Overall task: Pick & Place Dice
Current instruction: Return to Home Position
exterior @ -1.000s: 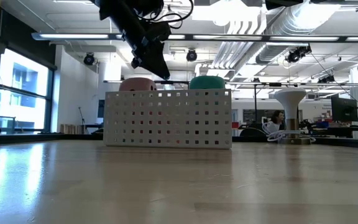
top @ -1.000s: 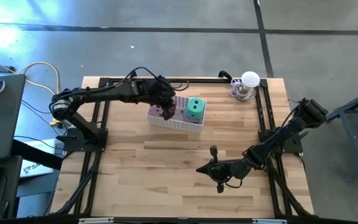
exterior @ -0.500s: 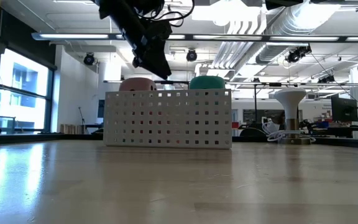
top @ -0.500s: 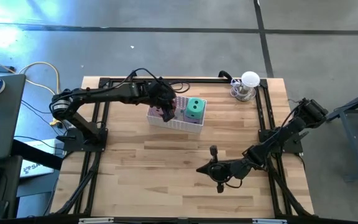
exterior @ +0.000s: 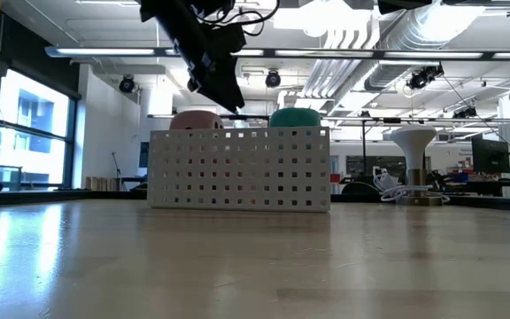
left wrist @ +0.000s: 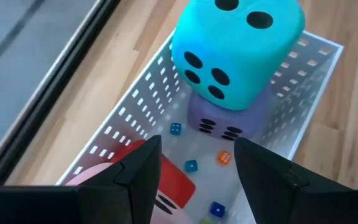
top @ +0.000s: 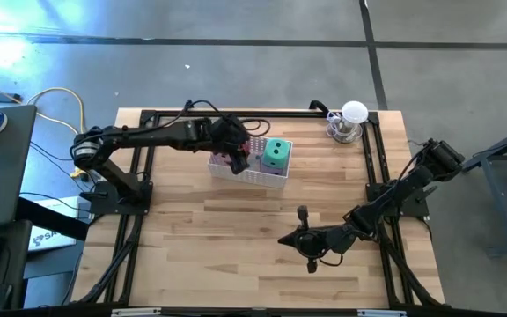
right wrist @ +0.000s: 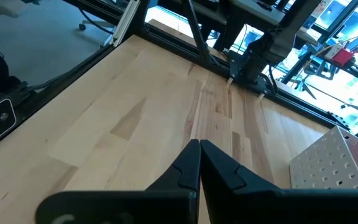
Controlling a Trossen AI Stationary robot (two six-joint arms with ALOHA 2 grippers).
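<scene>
All four sit in the white basket (top: 260,174), far centre: green die (top: 275,151) atop purple die (left wrist: 229,121), red die (left wrist: 173,186) and pink die (left wrist: 95,177) leftward. Left gripper (top: 238,158), jaws parted and empty, hangs still above them. Right gripper (top: 287,239), jaws together, near centre.

left arm outstretched, hand (left wrist: 197,152) fingers spread | right arm folded low, hand (right wrist: 199,148) fingers pressed together

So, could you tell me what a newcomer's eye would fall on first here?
The green die stands out, stacked on a purple die in the white basket at the table's far middle. The left end effector hangs open above the basket; the right end effector waits shut near the front.
</scene>
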